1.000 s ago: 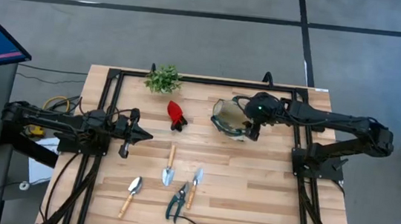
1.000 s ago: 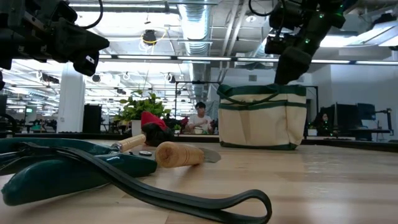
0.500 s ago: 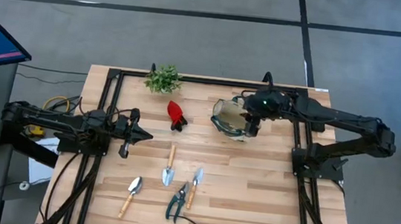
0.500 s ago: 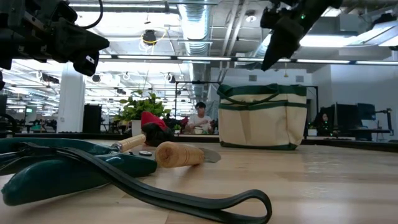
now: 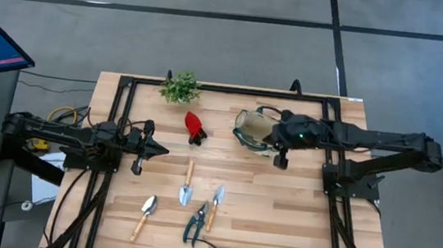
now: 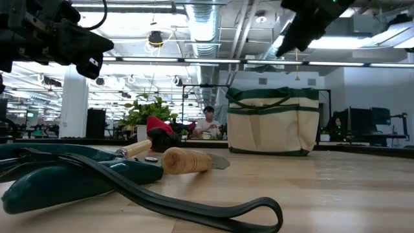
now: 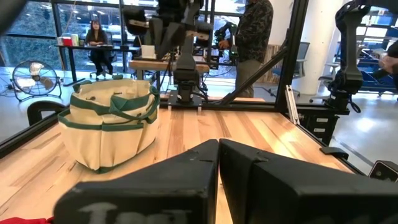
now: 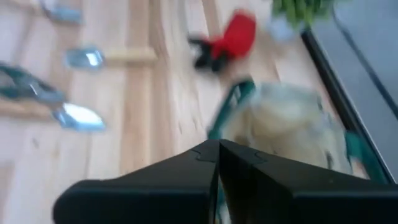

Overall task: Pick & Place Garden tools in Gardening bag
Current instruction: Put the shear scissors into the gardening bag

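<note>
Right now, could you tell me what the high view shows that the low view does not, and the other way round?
Only the high view shows the whole layout: the left hand waiting shut by the table's left side, the right hand shut above the bag, and three wooden-handled tools, including the trowel. Only the low view shows a seated person in the room behind. Both show the bag, the red tool, the pruners and the plant.

Two dark, slender jointed arms, black cables along links; small green light on right arm (image 5: pixel 298 134); dark wedge-shaped fingers (image 7: pixel 249 180) at each wrist.
</note>
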Action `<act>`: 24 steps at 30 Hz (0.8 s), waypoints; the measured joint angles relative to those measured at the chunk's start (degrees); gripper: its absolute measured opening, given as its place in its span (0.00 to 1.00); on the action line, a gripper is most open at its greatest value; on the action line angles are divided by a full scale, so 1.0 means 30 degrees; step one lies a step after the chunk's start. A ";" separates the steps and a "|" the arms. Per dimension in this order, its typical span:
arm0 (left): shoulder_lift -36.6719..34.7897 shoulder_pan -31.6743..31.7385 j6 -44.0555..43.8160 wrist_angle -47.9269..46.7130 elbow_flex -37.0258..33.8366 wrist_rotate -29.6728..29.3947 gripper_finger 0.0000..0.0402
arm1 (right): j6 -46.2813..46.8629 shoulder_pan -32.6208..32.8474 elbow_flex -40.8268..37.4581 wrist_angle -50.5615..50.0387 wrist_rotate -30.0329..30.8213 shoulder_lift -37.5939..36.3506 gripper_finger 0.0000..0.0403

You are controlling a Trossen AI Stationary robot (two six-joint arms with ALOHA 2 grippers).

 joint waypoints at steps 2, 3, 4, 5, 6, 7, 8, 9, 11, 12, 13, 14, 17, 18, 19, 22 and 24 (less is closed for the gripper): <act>-0.0007 -0.0005 -0.0001 0.0001 0.0001 0.0000 0.00 | 0.0279 0.0524 -0.0451 0.1259 -0.0020 -0.0135 0.00; -0.0005 0.0000 -0.0004 0.0002 -0.0003 0.0000 0.00 | 0.0328 0.0790 -0.0661 0.1790 -0.0025 -0.0135 0.00; 0.0000 -0.0001 -0.0008 -0.0003 0.0002 0.0001 0.00 | 0.0379 0.1087 -0.0917 0.2322 -0.0028 -0.0113 0.00; -0.0004 -0.0006 -0.0078 0.0004 0.0004 0.0004 0.00 | 0.0493 0.1333 -0.1154 0.2866 -0.0030 -0.0045 0.01; -0.0007 -0.0007 -0.0119 0.0004 0.0003 0.0001 0.00 | 0.0647 0.1584 -0.1329 0.3385 -0.0032 0.0077 0.01; 0.0000 0.0000 -0.0228 -0.0003 -0.0003 0.0007 0.00 | 0.0720 0.1817 -0.1456 0.3768 -0.0024 0.0233 0.00; -0.0007 0.0000 -0.0367 0.0004 0.0003 0.0007 0.00 | 0.0749 0.2047 -0.1489 0.3925 -0.0017 0.0459 0.00; -0.0007 -0.0001 -0.0466 0.0004 -0.0002 0.0007 0.00 | 0.0753 0.2281 -0.1489 0.4127 0.0056 0.0724 0.00; -0.0004 -0.0004 -0.0554 0.0004 0.0000 0.0007 0.00 | 0.0848 0.2789 -0.1503 0.4543 0.0745 0.1279 0.00; -0.0005 -0.0005 -0.0711 0.0004 0.0001 0.0007 0.00 | 0.0971 0.3063 -0.1503 0.4999 0.1299 0.1603 0.00; 0.0000 -0.0007 -0.1009 0.0004 0.0002 0.0007 0.00 | 0.0986 0.3332 -0.1503 0.5157 0.1838 0.1875 0.00; -0.0007 -0.0007 -0.1290 0.0004 -0.0003 0.0010 0.00 | 0.0989 0.3556 -0.1503 0.5243 0.2269 0.2143 0.00; 0.0000 -0.0007 -0.2666 0.0011 0.0004 0.0627 0.00 | 0.1371 0.4153 -0.1503 0.5984 0.2907 0.2997 0.00; 0.0024 -0.0007 -0.3010 0.0017 -0.0001 0.1211 0.00 | 0.1596 0.4300 -0.1503 0.6275 0.2992 0.3337 0.00; 0.0102 -0.0018 -0.3134 0.0038 -0.0001 0.1810 0.00 | 0.1770 0.4447 -0.1503 0.6515 0.3019 0.3655 0.00; 0.0464 -0.0243 -0.3613 0.0033 -0.0001 0.2616 0.00 | 0.2223 0.4774 -0.1496 0.7695 0.3040 0.4666 0.00; 0.0837 -0.0607 -0.3655 0.0033 -0.0003 0.2607 0.00 | 0.2519 0.4949 -0.1501 0.8487 0.3015 0.5339 0.00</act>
